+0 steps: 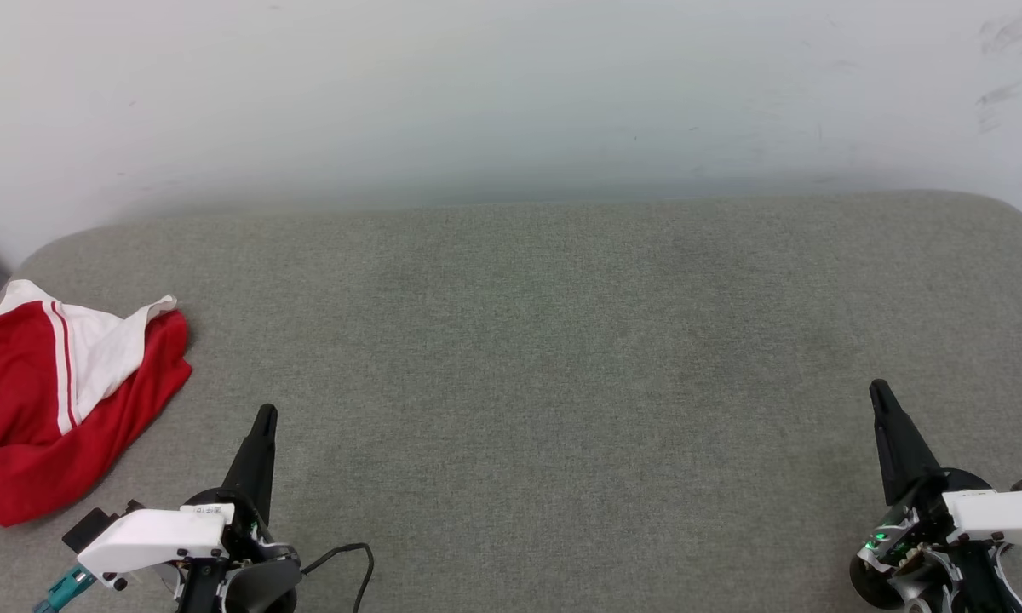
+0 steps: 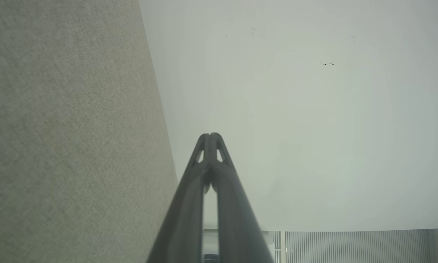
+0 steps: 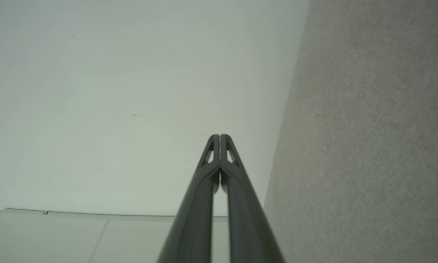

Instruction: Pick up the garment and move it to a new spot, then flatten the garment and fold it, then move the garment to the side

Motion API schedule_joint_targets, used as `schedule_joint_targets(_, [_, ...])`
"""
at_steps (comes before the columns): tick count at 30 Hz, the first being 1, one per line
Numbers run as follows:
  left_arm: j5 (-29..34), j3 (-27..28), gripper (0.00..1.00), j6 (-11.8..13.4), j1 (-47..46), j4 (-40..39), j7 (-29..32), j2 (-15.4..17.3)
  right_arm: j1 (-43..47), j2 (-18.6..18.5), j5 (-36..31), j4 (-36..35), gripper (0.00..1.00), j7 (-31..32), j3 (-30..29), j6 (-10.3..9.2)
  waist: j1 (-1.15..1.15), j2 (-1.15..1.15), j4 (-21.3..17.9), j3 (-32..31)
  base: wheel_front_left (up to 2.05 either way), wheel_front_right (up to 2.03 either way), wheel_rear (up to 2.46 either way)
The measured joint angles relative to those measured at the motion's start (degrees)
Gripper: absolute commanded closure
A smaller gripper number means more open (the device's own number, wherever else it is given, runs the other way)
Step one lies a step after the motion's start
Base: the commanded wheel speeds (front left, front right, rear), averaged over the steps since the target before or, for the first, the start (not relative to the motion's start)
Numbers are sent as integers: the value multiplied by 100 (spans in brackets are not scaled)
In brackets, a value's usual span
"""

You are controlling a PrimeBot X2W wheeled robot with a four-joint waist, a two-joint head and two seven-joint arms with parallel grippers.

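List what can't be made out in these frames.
- Red T-shirt, head view: left frame edge cuts it off; its own folds hide its full shape.
- Left tool and right tool, head view: bottom edge cuts off their arms.
- Grey fabric surface, head view: near edge lies below the frame.

One bright red soft-fabric T-shirt [image 1: 25, 409] with a white, red-striped sleeve: crumpled, cut off by the head view's left edge, most of its outline lost in folds. One thin black cable [image 1: 359, 558]: runs off the bottom edge, end unseen. Small dark specks [image 2: 327, 64] on the pale wall [image 2: 314, 146]: too small to identify.
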Motion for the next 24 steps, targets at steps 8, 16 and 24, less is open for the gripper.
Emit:
schedule_joint_targets(8, [0, 0, 100, 0, 0, 0, 0, 0, 0, 0, 0, 0, 100, 0, 0, 0, 0, 0, 0, 0, 0, 0, 0])
schedule_joint_targets(16, [0, -1, 100, 0, 0, 0, 0, 0, 0, 0, 0, 0, 100, 0, 0, 0, 0, 0, 0, 0, 0, 0, 0])
schedule_joint_targets(24, [5, -79, 0, 1, 227, 191, -73, -27, 247, 9, 2, 174, 0, -59, 35, -10, 0, 0, 3, 3, 0, 0, 0])
